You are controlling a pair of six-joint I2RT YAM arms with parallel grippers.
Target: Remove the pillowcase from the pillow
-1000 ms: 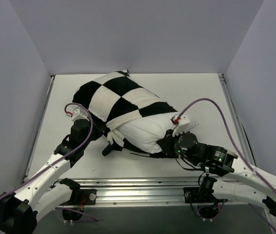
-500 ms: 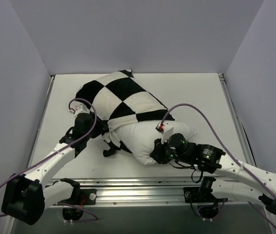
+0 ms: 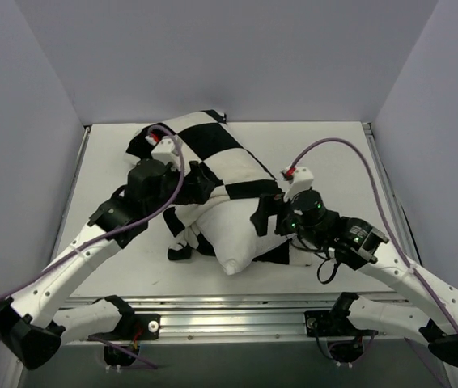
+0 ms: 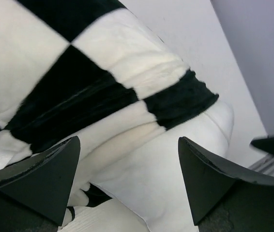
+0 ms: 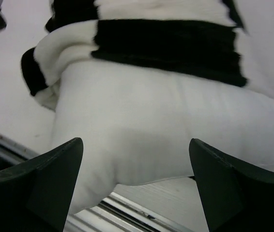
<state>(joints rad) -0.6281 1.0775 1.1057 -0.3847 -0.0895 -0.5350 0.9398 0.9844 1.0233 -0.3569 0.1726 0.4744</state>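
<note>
Overhead, the checkerboard pillowcase covers the far half of the white pillow, whose bare near end points toward the arm bases; both lie mid-table on the white tabletop. The case's edge is bunched in a rumpled band across the pillow's middle. The left gripper sits over the checkered fabric at the left of that band, and the right gripper is raised above the pillow's right side, over the bare cushion. From this view the gap between either pair of fingers is hard to judge. In the left wrist view, the two black fingers stand wide apart with nothing pinched between them; beyond them lie black and white squares, a folded hem, and plain white pillow at lower right. In the right wrist view, the fingers are likewise spread wide and hold nothing; the bare pillow fills the middle between and beyond them, the case's black band runs across the top, and a metal rail shows along the bottom edge.
</note>
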